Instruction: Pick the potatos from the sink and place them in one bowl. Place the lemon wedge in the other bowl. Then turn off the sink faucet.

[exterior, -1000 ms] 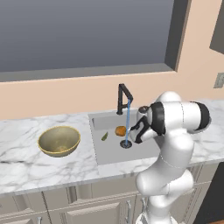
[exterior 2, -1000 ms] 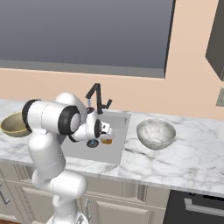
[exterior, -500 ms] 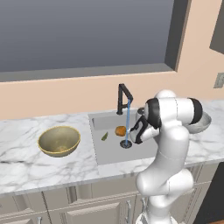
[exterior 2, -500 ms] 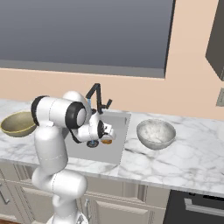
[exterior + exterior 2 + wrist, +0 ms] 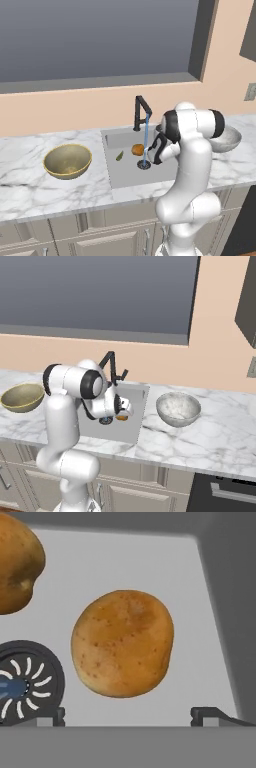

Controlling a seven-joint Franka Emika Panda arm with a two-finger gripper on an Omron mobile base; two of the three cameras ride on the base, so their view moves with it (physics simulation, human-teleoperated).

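Potatoes lie on the floor of the sink [image 5: 125, 175]: one potato [image 5: 122, 643] sits centred between the wide-spread tips of the end effector [image 5: 127, 716], untouched, and a second potato [image 5: 17, 562] rests close by, next to the drain [image 5: 25, 684]. Water runs from the black faucet [image 5: 141, 112]. The lemon wedge [image 5: 119, 156] lies near the sink's left wall. On the desk [image 5: 30, 187], the gold bowl [image 5: 67, 160] stands left of the sink and the silvery bowl [image 5: 178, 408] stands to its right.

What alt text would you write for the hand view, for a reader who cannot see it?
A rounded orange-brown potato lies on the grey floor of the sink, centred just ahead of the open tool, whose two dark fingertips stand wide apart, touching nothing. A second potato sits at the upper left, and the round dark drain is at the lower left.
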